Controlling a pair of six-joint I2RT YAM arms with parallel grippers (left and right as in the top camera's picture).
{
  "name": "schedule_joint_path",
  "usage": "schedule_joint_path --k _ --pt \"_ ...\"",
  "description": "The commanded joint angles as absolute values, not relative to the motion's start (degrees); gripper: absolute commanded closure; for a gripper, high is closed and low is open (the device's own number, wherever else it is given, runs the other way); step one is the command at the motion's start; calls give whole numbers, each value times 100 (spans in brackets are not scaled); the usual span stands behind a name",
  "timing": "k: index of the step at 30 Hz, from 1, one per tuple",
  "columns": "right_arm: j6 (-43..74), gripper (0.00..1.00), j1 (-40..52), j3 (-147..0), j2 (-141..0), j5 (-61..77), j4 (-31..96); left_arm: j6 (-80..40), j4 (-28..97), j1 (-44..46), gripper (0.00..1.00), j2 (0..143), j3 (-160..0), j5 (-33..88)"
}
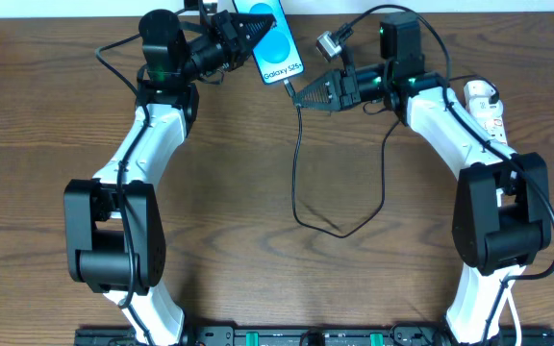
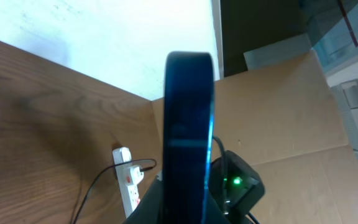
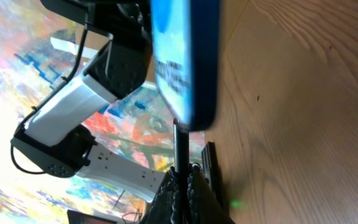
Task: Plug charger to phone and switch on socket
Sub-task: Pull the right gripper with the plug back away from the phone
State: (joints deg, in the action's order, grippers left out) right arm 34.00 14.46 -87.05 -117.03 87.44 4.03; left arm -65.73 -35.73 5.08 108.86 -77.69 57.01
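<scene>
reaching up from the lower left of the overhead view over the brown wood-grain table, the white and black left arm ends in the black left gripper at the upper middle. its fingers are clamped on the left end of a slim rectangular phone with a bright blue screen, lighter circles and the text "galaxy s25+". the phone is held off the table, tilted down to the right. in the left wrist view the phone shows edge-on as a dark blue upright bar in mid-frame.

just right of and below the phone's lower end is the black right gripper, pinched shut on the tip of a long thin black charger cable. in the right wrist view the right gripper has its fingers together around the cable's small plug, which touches the phone's bottom edge; whether it is fully seated i cannot tell.

the cable hangs down, loops at lower centre, then climbs towards the right arm.

at the right edge of the overhead view lies a narrow white power strip socket with red markings, partly hidden by the right arm. the left wrist view shows the socket at lower left.
</scene>
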Motion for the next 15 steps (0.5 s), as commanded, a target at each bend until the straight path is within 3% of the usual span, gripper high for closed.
schedule_joint_path --k 1,7,15 --pt "2856 99 1428 -8390 -11542 8796 410 -6473 -3623 423 93 10746 -7883 5865" --pt "2672 99 1345 -7800 -11542 7909 447 -6473 -3623 224 92 10746 -7883 5867" --pt "1852 99 1444 -7725 -11539 4174 2646 -6473 -3621 167 93 10746 -7883 5870"
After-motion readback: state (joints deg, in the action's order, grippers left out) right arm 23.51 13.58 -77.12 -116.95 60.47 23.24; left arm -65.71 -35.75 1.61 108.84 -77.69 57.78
